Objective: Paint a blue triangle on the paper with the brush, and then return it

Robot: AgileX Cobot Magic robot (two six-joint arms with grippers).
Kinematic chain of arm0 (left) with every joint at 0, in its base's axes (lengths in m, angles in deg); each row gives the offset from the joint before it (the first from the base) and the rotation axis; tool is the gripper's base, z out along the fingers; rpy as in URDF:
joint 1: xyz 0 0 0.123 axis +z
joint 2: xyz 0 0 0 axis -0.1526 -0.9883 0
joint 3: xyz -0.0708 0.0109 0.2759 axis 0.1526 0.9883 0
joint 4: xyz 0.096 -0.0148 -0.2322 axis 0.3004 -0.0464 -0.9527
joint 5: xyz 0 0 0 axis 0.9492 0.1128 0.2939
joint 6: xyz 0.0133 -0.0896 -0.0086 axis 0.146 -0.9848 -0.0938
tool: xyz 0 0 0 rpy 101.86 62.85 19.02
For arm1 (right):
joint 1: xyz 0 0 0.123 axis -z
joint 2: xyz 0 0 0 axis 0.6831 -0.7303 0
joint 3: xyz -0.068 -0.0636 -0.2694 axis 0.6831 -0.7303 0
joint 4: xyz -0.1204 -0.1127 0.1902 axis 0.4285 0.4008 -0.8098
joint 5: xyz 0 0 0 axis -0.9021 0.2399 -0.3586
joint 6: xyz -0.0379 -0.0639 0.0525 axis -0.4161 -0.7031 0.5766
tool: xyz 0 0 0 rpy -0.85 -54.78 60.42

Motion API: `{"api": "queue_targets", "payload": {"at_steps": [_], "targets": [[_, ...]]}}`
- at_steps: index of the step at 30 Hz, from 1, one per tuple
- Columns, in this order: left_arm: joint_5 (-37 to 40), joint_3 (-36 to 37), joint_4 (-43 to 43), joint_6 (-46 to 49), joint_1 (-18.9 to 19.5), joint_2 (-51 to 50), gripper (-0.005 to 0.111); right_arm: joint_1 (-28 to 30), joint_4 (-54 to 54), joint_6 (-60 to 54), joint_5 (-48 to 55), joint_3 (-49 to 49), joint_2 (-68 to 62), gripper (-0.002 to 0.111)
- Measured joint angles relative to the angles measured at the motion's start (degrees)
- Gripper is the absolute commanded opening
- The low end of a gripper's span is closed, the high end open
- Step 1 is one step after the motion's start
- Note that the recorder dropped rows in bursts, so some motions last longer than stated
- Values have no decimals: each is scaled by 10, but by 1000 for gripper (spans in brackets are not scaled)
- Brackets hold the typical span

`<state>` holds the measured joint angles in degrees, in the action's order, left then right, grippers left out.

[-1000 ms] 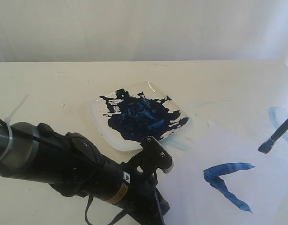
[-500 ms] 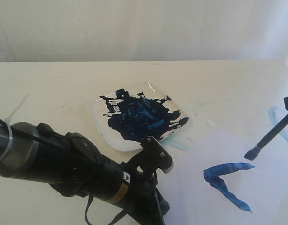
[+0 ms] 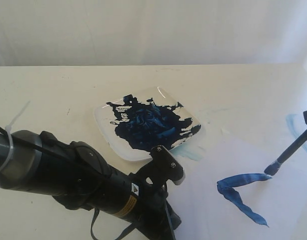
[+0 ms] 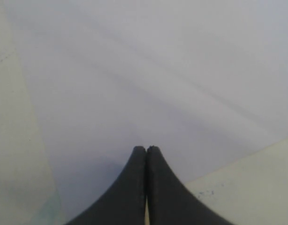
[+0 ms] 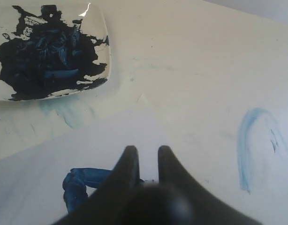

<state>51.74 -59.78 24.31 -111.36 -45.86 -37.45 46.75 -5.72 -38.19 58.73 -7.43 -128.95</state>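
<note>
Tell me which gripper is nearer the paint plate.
Left. The left gripper is over the paper close by the plate; the right gripper, holding the brush, is far off to its right.

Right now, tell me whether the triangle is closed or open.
Open: the triangle has only two strokes on the paper; third side missing.

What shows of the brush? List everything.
The brush is a thin black stick with a paler band above dark bristles. It slants down from the right gripper, whose fingers hold its upper end at the exterior view's right edge. Its bristles appear to rest on the paper at the right end of the blue stroke. Nothing else touches it.
</note>
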Motion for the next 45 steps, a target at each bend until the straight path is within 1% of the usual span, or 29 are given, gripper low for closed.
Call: {"api": "queue_targets", "payload": {"at_steps": [21,36,45], "targets": [[0,0,0,0,0,0,0,0,2,-4,0,-8,-7,0],[0,0,0,0,0,0,0,0,1,-4,39,-8,-7,0],[0,0,0,0,0,0,0,0,10,17,63,-8,-7,0]]}}
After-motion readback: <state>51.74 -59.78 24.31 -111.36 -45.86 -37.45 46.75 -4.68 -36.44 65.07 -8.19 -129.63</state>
